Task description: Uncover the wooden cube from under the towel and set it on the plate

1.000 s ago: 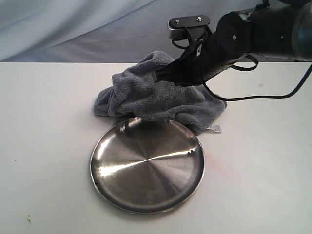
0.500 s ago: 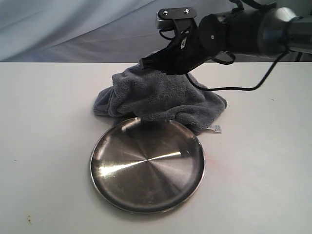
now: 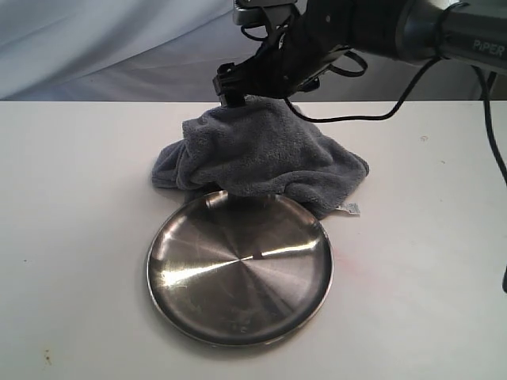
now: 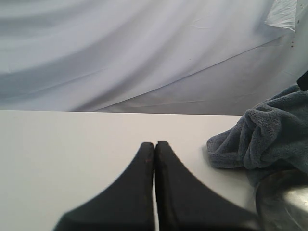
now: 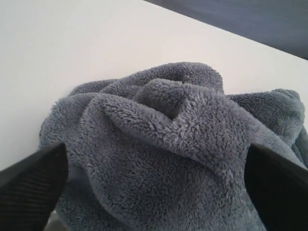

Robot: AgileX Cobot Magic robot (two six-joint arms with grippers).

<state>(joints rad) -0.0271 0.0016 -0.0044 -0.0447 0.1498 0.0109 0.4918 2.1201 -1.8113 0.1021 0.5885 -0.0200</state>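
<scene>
Right gripper (image 5: 155, 156) spread wide, straddling the towel (image 3: 261, 154) peak | left gripper (image 4: 154, 151) pressed together, empty | wooden cube unseen, perhaps under towel

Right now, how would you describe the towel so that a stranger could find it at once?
On the white table, find the round steel plate. Behind it, overlapping its far rim, lies the towel: a dark grey fluffy heap, the only soft thing, with a small white label at its edge.

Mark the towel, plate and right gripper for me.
towel (image 3: 261, 150), exterior view, middle of the bunched heap.
plate (image 3: 238, 305), exterior view, bare near part of its face.
right gripper (image 3: 231, 92), exterior view, between its fingertips at the towel's top.
</scene>
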